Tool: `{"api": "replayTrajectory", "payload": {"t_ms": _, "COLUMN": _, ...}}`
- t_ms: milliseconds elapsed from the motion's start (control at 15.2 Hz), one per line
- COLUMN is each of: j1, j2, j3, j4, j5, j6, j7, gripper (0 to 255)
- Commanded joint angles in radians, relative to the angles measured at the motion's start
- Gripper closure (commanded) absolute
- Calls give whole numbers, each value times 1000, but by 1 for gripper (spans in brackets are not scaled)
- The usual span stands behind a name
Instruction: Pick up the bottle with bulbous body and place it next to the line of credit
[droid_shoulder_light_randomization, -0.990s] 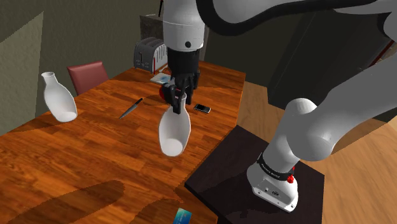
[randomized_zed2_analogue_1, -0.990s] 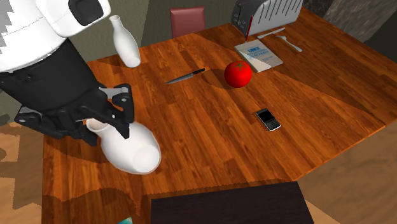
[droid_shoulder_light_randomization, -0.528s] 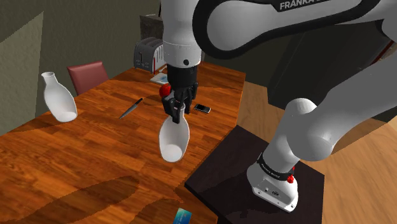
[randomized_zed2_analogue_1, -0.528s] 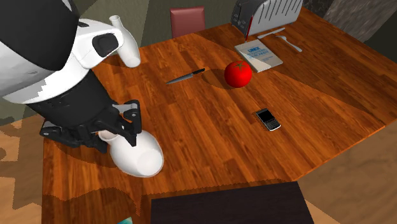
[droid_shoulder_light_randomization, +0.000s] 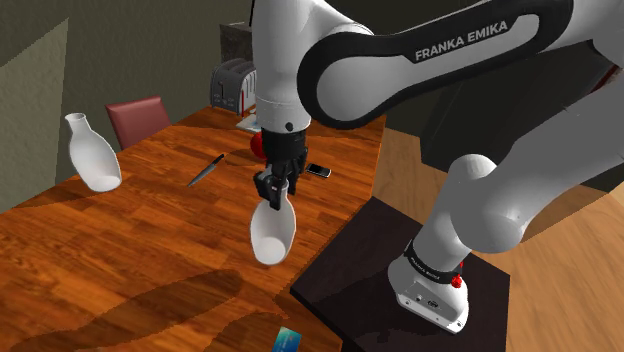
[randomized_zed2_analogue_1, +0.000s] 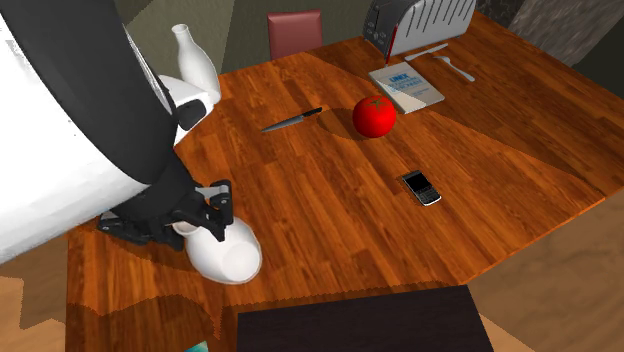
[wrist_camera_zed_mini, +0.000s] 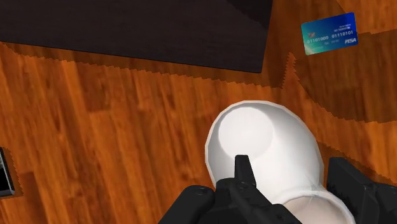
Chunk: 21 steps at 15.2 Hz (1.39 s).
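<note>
The bottle (droid_shoulder_light_randomization: 273, 228) is pinched at its neck by the downward-pointed pincer (droid_shoulder_light_randomization: 272, 192), above the table (droid_shoulder_light_randomization: 120, 250) near the edge by the stand (droid_shoulder_light_randomization: 370, 260). Bare wood is seen around the blue card (wrist_camera_zed_mini: 329, 33).

My shoulder camera sits beside and behind the stand (droid_shoulder_light_randomization: 365, 265) and looks down across the table (droid_shoulder_light_randomization: 120, 260), with the gripper (droid_shoulder_light_randomization: 272, 186) mid-frame. My second exterior camera hangs high and close beside the gripper, facing across the same table, and both views share the knife (droid_shoulder_light_randomization: 206, 170) and phone (droid_shoulder_light_randomization: 318, 170) beyond the tool. My wrist camera looks down along the fingers (wrist_camera_zed_mini: 242, 168) at close range onto the white bottle (wrist_camera_zed_mini: 267, 153), with the stand's edge and a blue card (wrist_camera_zed_mini: 329, 34) ahead of the tool.
</note>
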Motion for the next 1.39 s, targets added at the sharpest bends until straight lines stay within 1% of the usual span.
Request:
{"api": "replayTrajectory", "payload": {"t_ms": 0, "j1": 1, "j2": 11, "j3": 5, "j4": -17, "j5": 1, "j6": 28, "j7": 3, "gripper": 255}}
{"api": "replayTrajectory", "payload": {"t_ms": 726, "j1": -3, "j2": 98, "j3": 29, "j4": -108, "j5": -5, "j6": 205, "j7": 14, "gripper": 255}}
{"api": "replayTrajectory", "payload": {"t_ms": 1254, "j1": -3, "j2": 98, "j3": 29, "j4": -108, "j5": -5, "j6": 205, "j7": 14, "gripper": 255}}
{"api": "replayTrajectory", "payload": {"t_ms": 1320, "j1": -3, "j2": 97, "j3": 29, "j4": -108, "j5": -5, "j6": 205, "j7": 14, "gripper": 0}}
